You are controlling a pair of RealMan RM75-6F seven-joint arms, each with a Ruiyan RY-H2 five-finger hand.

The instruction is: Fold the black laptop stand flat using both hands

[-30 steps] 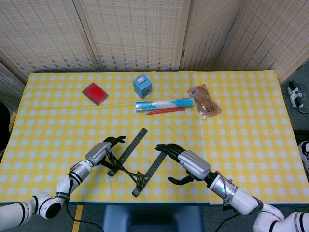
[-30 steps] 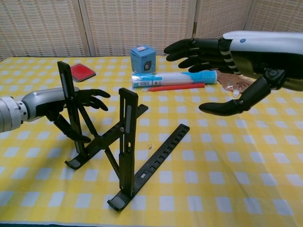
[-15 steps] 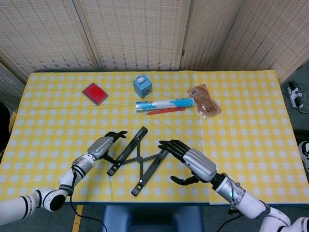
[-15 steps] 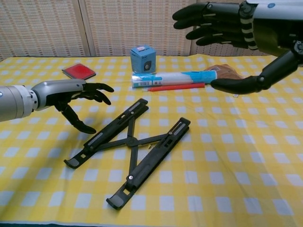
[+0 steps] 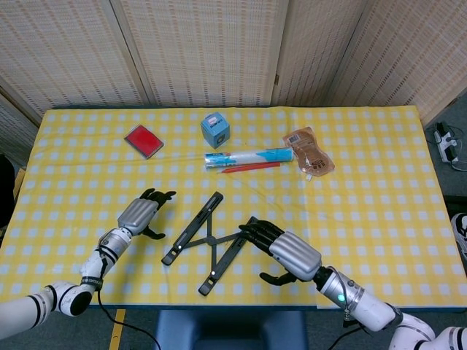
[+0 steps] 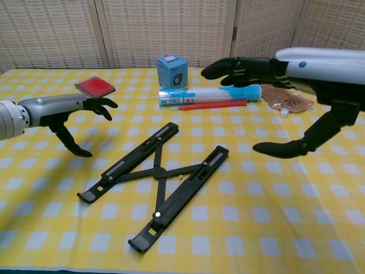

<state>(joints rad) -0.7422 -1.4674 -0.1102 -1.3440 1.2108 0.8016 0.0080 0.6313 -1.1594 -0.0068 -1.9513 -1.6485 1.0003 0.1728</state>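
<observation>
Black laptop stand lies collapsed flat on the desk, near its front edge, two long rails crossed by thin struts. Nothing touches it.

Left hand: just left of the stand, apart from it, fingers spread and pointing toward the stand, thumb hanging down; holds nothing. In the chest view it hovers above the yellow checked cloth.

Right hand: right of the stand, fingers spread and extended, thumb dropped low and separate; holds nothing. In the head view the fingertips lie close to the upper end of the right rail; contact cannot be judged there. In the chest view the hand sits clearly above the desk.

Further back on the desk: blue-and-white tube lying on its side, red pencil just in front of it, small blue box behind, brown pouch to the right, red card case to the left.
</observation>
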